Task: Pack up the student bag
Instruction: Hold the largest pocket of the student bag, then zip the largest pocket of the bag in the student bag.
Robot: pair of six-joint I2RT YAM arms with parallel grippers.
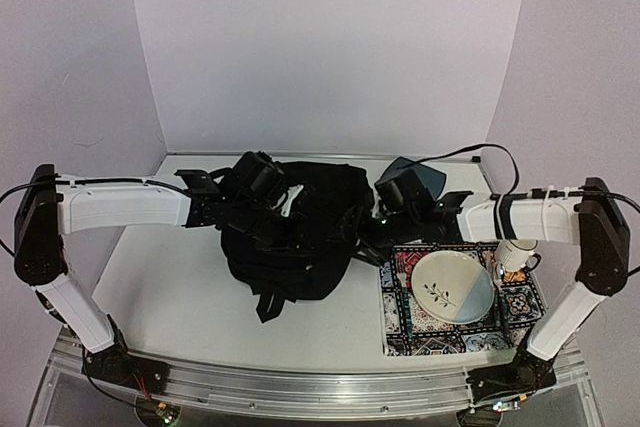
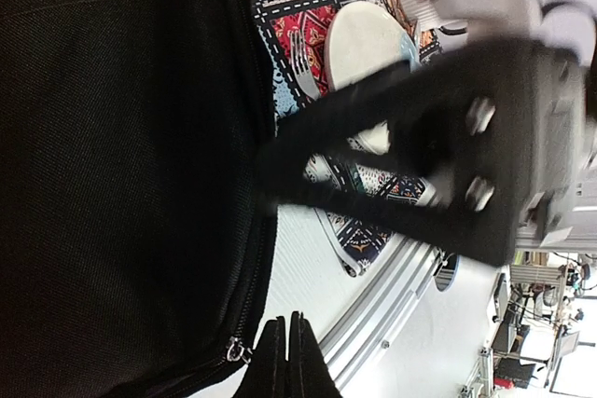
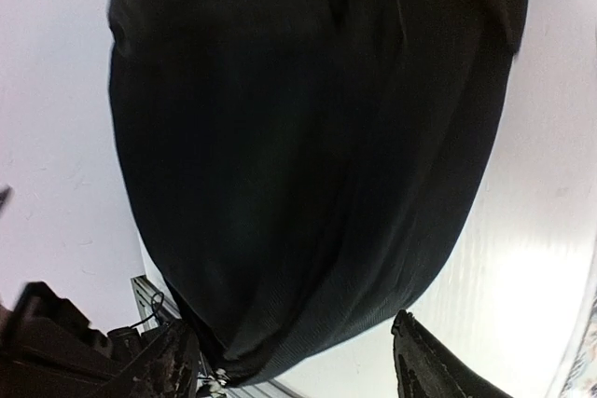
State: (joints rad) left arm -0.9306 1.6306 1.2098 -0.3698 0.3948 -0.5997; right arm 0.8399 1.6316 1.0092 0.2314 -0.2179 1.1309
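The student bag (image 1: 290, 237), a soft black backpack, lies in the middle of the table with its straps trailing toward me. My left gripper (image 1: 272, 205) rests on the bag's top. In the left wrist view its fingers (image 2: 287, 353) are pressed shut, with a metal zipper pull (image 2: 238, 352) right beside them on the bag (image 2: 112, 165). My right gripper (image 1: 378, 230) is at the bag's right side. The right wrist view shows it (image 3: 298, 372) open, the bag's rounded edge (image 3: 308, 156) bulging between the spread fingers, up against the left one.
Right of the bag lies a patterned tray (image 1: 520, 325) carrying a pale plate (image 1: 452, 285), a fork (image 2: 303, 67) and a mug (image 1: 515, 255). A dark blue flat object (image 1: 418, 175) sits at the back. The table's metal front rail (image 1: 300, 387) runs below.
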